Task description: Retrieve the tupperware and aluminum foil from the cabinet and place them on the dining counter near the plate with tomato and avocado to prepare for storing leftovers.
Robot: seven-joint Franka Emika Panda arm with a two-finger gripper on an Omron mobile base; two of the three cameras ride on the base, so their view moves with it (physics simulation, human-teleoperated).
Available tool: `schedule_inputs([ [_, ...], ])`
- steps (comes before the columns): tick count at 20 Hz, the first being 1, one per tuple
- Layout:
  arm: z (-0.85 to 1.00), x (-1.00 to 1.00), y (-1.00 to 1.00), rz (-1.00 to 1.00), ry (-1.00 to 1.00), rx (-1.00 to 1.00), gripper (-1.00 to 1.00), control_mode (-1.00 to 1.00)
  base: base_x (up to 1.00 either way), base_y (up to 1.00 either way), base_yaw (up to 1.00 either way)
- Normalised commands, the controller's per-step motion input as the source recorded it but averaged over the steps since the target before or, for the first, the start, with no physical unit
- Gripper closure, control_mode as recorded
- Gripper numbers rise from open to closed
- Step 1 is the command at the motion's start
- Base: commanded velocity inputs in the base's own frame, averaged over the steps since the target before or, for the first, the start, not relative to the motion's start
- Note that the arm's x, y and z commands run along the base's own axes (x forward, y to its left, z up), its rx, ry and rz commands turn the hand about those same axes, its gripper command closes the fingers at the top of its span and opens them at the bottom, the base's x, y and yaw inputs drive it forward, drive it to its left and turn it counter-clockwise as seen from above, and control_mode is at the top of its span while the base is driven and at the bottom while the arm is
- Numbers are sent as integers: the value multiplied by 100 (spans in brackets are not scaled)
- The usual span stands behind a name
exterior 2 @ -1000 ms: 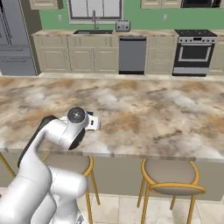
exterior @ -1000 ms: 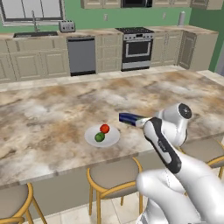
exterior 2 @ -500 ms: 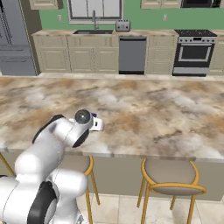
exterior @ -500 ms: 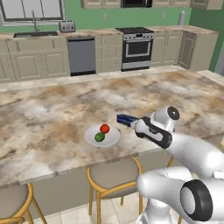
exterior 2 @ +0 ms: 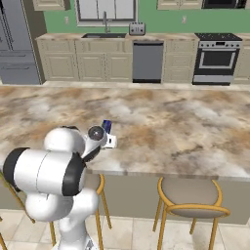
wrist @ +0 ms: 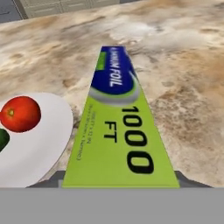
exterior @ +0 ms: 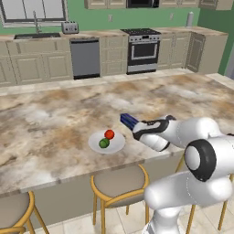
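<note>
The aluminum foil (wrist: 114, 127), a long blue carton with a lime-green end, runs straight out from my gripper (wrist: 116, 183). The jaws are shut on its green end. It lies low over the dining counter (exterior: 55, 119), just right of the white plate (exterior: 106, 142) holding a tomato (exterior: 109, 134) and an avocado (exterior: 103, 143). In the left base view the foil's (exterior: 129, 121) blue end sticks out of the gripper (exterior: 140, 130) toward the far left. The right base view shows the blue tip of the foil (exterior 2: 107, 125) past the gripper (exterior 2: 110, 140). The tupperware and the cabinet are out of view.
Yellow-framed stools (exterior: 119, 183) (exterior 2: 191, 199) stand under the counter's near edge. Beyond the counter (exterior 2: 185, 127) are beige base cabinets, a dishwasher (exterior: 85, 58) and a stove (exterior: 142, 50). The marbled top stretches broadly behind and to the right of the plate (wrist: 30, 144).
The arm has moved and its elbow has risen toward the counter edge. The foil has stayed beside the plate, still in the gripper.
</note>
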Motion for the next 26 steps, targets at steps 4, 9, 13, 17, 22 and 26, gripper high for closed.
schedule_inputs([
  [4, 23, 0, 0, 0, 7, 0, -100, -100, 0, 0, 0],
  [9, 82, 0, 0, 0, 1, 0, -100, -100, 0, 0, 0],
  [13, 100, 1, 0, 0, 0, 0, -100, -100, 0, 0, 0],
  [17, 100, 0, 0, 0, 0, 0, -100, -100, 0, 0, 0],
  [22, 100, -12, -4, -1, 8, 0, -100, -100, 0, 0, 0],
  [26, 100, -58, -22, -4, 27, -4, -100, -100, 0, 0, 0],
])
